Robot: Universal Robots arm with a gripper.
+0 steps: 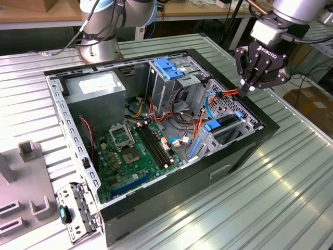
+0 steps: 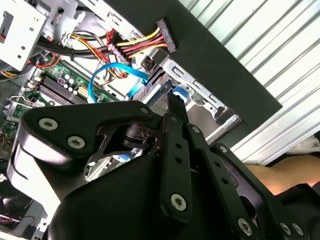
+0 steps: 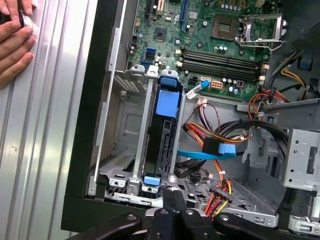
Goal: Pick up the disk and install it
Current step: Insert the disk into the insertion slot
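Observation:
The disk (image 3: 164, 137), dark and edged by blue carrier rails, sits on edge in a slot of the silver drive cage (image 3: 122, 125) at the case's near corner. In the exterior view the disk (image 1: 225, 124) lies in the cage at the exterior view's right side of the open black computer case (image 1: 171, 182). My gripper (image 1: 244, 89) hangs just above that cage, its black fingers (image 3: 172, 197) pressed together with nothing between them. In the second wrist view the gripper (image 2: 173, 101) points at the blue end of the disk (image 2: 180, 91).
Red, yellow and black power wires (image 3: 220, 192) and a blue data cable (image 3: 210, 150) run close beside the cage. The green motherboard (image 1: 132, 151) covers part of the case floor. A person's hand (image 3: 14, 42) rests on the ribbed metal table (image 1: 291, 172) beside the case.

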